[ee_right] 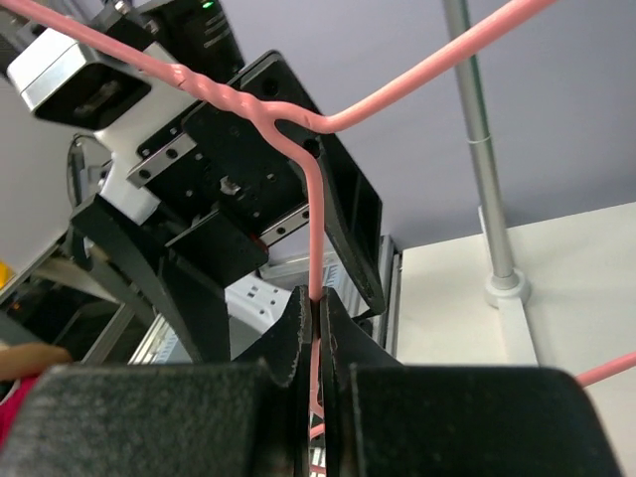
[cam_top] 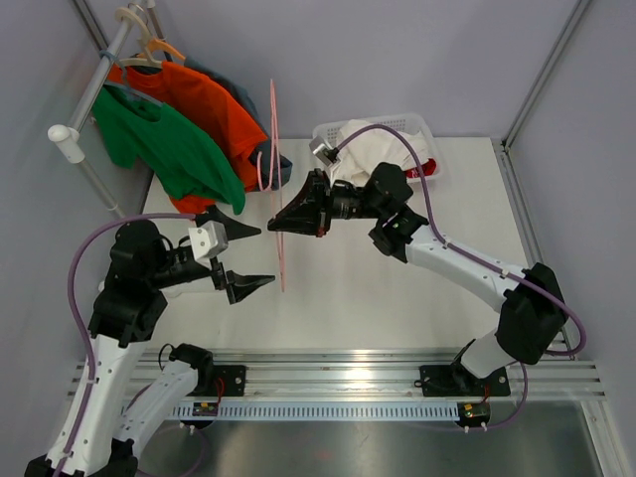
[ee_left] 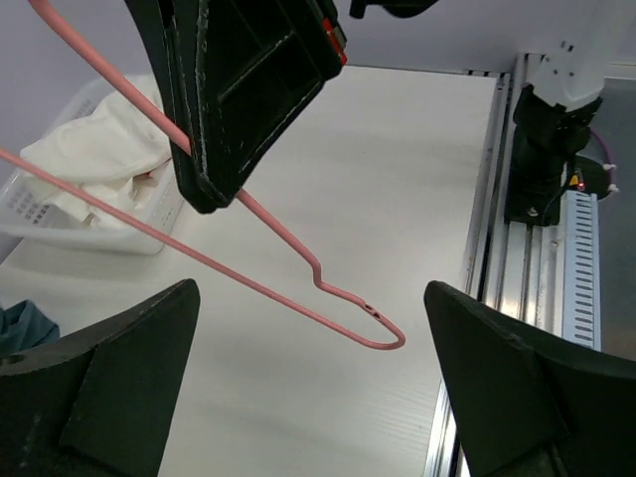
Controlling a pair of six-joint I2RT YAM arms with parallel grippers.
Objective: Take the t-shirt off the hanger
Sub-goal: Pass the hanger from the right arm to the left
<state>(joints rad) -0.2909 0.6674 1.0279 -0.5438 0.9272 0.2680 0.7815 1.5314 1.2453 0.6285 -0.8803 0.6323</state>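
Now the pink hanger (cam_top: 275, 139) runs front to back, clamped in the right gripper (cam_top: 282, 223), its near end just ahead of the left gripper (cam_top: 264, 256), jaws wide apart.

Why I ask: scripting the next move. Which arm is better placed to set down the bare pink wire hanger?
Right, probably: the right gripper is shut on the pink wire hanger, while the left gripper stands open beside it, holding nothing.

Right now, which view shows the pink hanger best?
Right wrist: the hanger is close up, twisted neck and both arms clear, one arm pinched in the shut right gripper. Top external shows the hanger edge-on, a thin line. Left wrist shows only one bare corner.
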